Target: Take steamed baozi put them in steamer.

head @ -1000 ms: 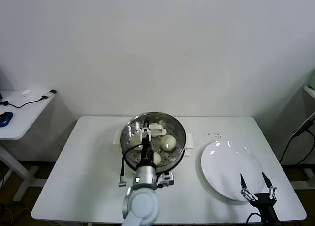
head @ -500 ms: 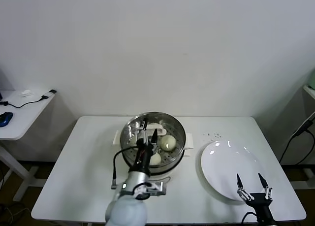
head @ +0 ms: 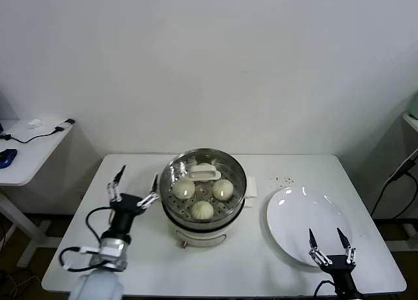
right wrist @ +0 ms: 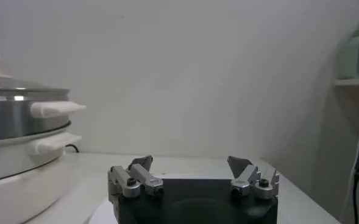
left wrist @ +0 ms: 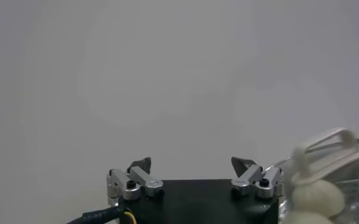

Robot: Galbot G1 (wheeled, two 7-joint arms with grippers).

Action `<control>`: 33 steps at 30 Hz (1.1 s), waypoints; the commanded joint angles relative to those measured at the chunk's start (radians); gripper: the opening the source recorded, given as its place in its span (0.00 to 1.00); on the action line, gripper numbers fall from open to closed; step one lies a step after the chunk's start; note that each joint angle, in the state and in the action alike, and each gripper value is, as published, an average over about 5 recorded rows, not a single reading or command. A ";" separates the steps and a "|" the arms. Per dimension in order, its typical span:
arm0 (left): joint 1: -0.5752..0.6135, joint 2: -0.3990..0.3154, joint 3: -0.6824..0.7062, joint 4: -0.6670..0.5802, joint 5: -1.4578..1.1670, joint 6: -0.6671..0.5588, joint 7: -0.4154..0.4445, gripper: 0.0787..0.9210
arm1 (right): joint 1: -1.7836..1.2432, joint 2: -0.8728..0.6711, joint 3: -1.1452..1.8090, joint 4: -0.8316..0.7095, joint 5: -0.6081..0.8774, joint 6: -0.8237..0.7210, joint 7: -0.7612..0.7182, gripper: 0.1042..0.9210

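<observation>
The steamer [head: 204, 216], a shiny steel pot on a white base, stands mid-table. Four cream-white steamed baozi lie on its perforated tray: one at the left [head: 183, 188], one at the right [head: 223, 189], one at the front [head: 202, 210], one at the back. A white loop-shaped handle [head: 206, 172] sits on the steamer's clear lid. My left gripper [head: 138, 177] hovers left of the pot, open and empty; its wrist view shows the left gripper [left wrist: 191, 163] with a baozi [left wrist: 316, 198] off to one side. My right gripper [head: 324, 233] stands open over the plate's near edge, and the right gripper [right wrist: 191, 161] holds nothing.
A flat white plate [head: 300, 212] lies right of the steamer, with dark specks [head: 284, 179] on the table behind it. The steamer's side handles [right wrist: 54, 108] show in the right wrist view. A side table [head: 26, 153] with a cable stands far left.
My left gripper has pulled back from over the steamer to its left side, open and empty, clearing the view of the baozi inside. The right gripper has drifted slightly left and nearer.
</observation>
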 commanded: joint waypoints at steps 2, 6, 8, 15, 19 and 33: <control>0.187 0.030 -0.256 0.120 -0.574 -0.159 0.073 0.88 | 0.008 -0.009 -0.025 -0.016 0.006 0.028 0.025 0.88; 0.196 0.018 -0.201 0.179 -0.506 -0.197 0.096 0.88 | 0.013 -0.009 -0.027 -0.027 0.007 0.028 0.035 0.88; 0.196 0.014 -0.179 0.208 -0.475 -0.218 0.099 0.88 | 0.014 -0.010 -0.027 -0.031 0.009 0.023 0.037 0.88; 0.193 -0.001 -0.146 0.263 -0.436 -0.259 0.098 0.88 | 0.016 -0.014 -0.033 -0.048 0.008 0.021 0.036 0.88; 0.192 -0.009 -0.135 0.264 -0.424 -0.260 0.097 0.88 | 0.018 -0.020 -0.036 -0.055 0.009 0.023 0.035 0.88; 0.193 -0.019 -0.126 0.251 -0.406 -0.266 0.095 0.88 | 0.021 -0.030 -0.041 -0.053 0.009 0.024 0.036 0.88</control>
